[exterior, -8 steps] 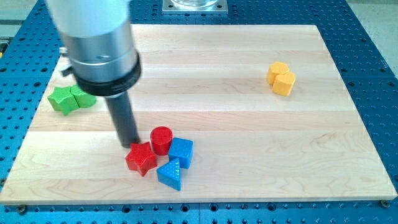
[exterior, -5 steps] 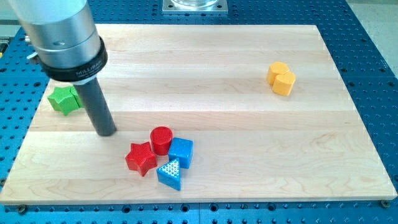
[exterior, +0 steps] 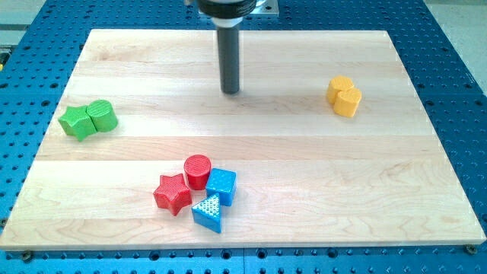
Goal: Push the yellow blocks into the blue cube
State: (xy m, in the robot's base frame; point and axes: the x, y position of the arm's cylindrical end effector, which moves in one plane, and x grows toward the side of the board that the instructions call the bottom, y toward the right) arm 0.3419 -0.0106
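Two yellow blocks (exterior: 344, 96) sit touching each other at the view's right, upper part of the wooden board. The blue cube (exterior: 221, 186) lies at the lower middle, touching a red cylinder (exterior: 197, 170) and a blue triangle (exterior: 208, 212). A red star (exterior: 172, 193) lies just left of them. My tip (exterior: 230, 91) is at the upper middle of the board, well left of the yellow blocks and far above the blue cube, touching no block.
A green star (exterior: 75, 122) and a green cylinder (exterior: 101, 116) sit together at the view's left. The wooden board (exterior: 304, 175) lies on a blue perforated table; a metal mount shows at the view's top.
My tip has moved from the lower left, beside the red star, up and to the right to the upper middle. No block has moved.
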